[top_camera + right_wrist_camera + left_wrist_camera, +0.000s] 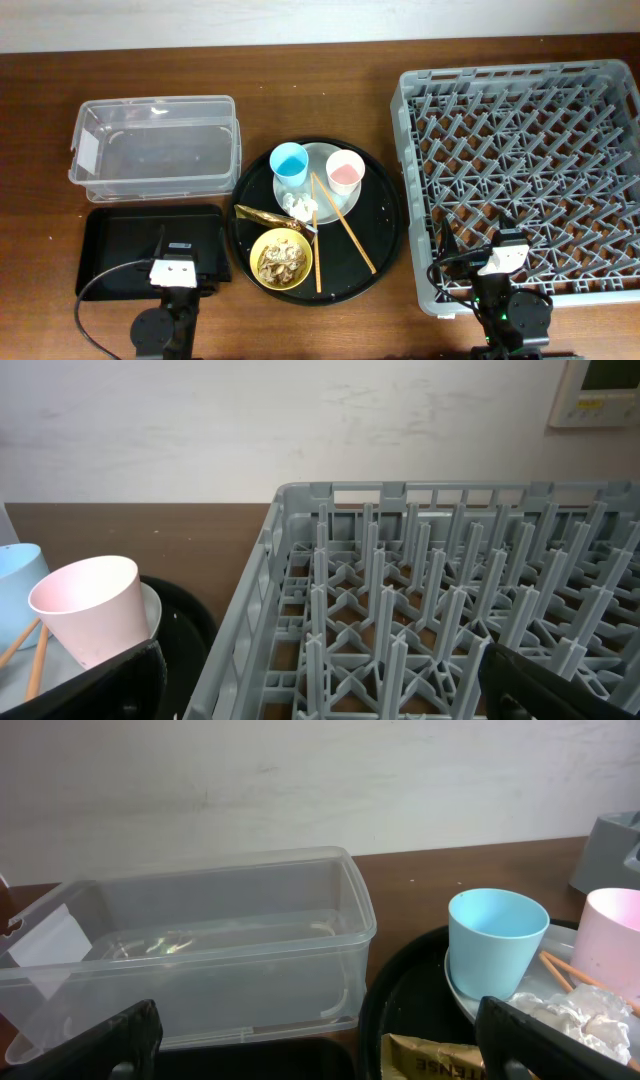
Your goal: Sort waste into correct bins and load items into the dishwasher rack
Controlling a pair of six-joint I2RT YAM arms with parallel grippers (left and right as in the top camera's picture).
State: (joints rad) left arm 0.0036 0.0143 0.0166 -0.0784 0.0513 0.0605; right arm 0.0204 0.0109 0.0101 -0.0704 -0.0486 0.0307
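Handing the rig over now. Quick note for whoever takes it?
Left gripper: jaws open, empty, over the black bin tray.
Right gripper: jaws open, empty, at the rack near edge.
Clear tub, black bin tray and rack look empty.
On the round black tray: blue cup and pink cup on the plate, tissue, wrapper, chopsticks, yellow bowl with food scraps.
Done: nothing. Left: waste to bins, dishes to rack.
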